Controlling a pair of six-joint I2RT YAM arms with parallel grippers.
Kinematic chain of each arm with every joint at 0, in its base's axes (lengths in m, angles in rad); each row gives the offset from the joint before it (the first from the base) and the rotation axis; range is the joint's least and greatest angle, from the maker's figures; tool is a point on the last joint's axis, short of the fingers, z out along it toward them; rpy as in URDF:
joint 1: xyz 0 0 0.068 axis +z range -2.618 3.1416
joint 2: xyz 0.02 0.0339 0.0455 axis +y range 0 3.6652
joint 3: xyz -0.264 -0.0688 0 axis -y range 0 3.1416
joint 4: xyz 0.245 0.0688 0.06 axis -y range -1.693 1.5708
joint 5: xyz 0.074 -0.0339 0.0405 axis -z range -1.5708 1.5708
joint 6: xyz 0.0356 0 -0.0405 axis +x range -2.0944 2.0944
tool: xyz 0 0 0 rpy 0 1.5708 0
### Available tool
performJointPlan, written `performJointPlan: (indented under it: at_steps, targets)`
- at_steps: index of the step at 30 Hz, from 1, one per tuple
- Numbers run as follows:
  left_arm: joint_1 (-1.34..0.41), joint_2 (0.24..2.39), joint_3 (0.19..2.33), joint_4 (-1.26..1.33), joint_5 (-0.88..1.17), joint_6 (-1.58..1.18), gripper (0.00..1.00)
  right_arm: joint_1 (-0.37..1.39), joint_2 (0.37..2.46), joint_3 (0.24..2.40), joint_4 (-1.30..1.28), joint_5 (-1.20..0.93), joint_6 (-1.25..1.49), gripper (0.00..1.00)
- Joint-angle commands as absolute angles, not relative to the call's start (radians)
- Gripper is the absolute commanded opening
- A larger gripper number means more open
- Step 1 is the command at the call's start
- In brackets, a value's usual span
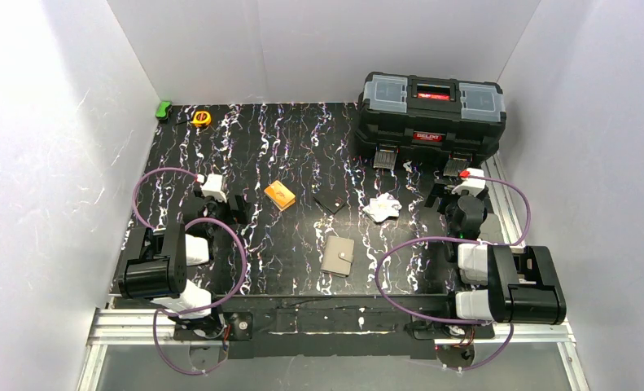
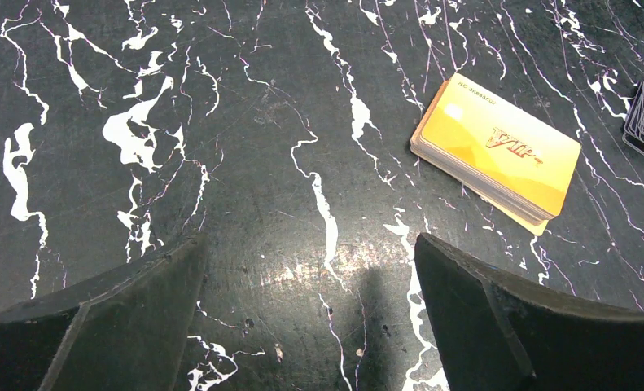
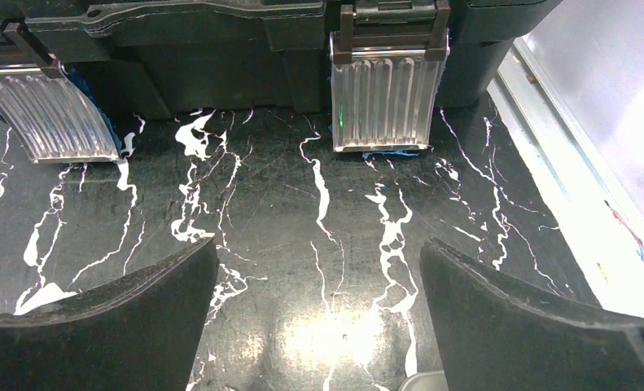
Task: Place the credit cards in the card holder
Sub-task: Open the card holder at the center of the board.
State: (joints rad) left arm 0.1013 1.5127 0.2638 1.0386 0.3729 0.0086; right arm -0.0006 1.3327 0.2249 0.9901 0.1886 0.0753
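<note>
Our left pincer (image 2: 310, 252) hangs spread wide over the table (image 2: 221, 122) and holds nothing. A stack of orange cards (image 2: 497, 151) lies ahead of it, off to its right. Between the two pincers, nearer the arm bases, the card holder (image 1: 338, 256) lies folded shut. A white pile sits near the left of our right pincer (image 3: 318, 252), which is likewise wide apart and empty, facing a black toolbox (image 3: 221, 65).
</note>
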Motion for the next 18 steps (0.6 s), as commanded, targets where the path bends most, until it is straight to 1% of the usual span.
performJointPlan:
  at_steps: [1, 4, 6, 8, 11, 14, 17, 18]
  targets:
    - [0.097, 1.492, 0.28, 1.057, 0.357, 0.025, 0.99, -0.003, 1.324, 0.244, 1.03, 0.235, 0.088, 1.0]
    - [0.097, 1.491, 0.28, 1.055, 0.357, 0.026, 1.0, -0.002, 1.271, 0.3, 0.881, 0.322, 0.12, 1.0]
    - [0.098, 1.491, 0.283, 1.049, 0.356, 0.027, 0.99, -0.002, 1.231, 0.429, 0.598, 0.412, 0.177, 1.0]
    - [0.097, 1.489, 0.285, 1.047, 0.357, 0.028, 1.0, -0.003, 1.235, 0.584, 0.291, 0.493, 0.264, 1.0]
    - [0.105, 1.455, 0.29, 1.002, 0.417, 0.042, 1.0, -0.003, 1.3, 0.765, 0.021, 0.482, 0.362, 1.0]
    - [0.111, 1.458, 0.284, 1.027, 0.423, 0.033, 0.99, -0.004, 1.279, 0.822, -0.121, 0.399, 0.482, 1.0]
    - [0.122, 1.449, 0.273, 1.054, 0.427, 0.011, 0.99, -0.018, 1.218, 0.822, -0.148, 0.182, 0.504, 1.0]
    - [0.141, 1.426, 0.312, 0.991, 0.496, 0.008, 0.99, -0.021, 1.202, 0.818, -0.152, 0.112, 0.51, 1.0]
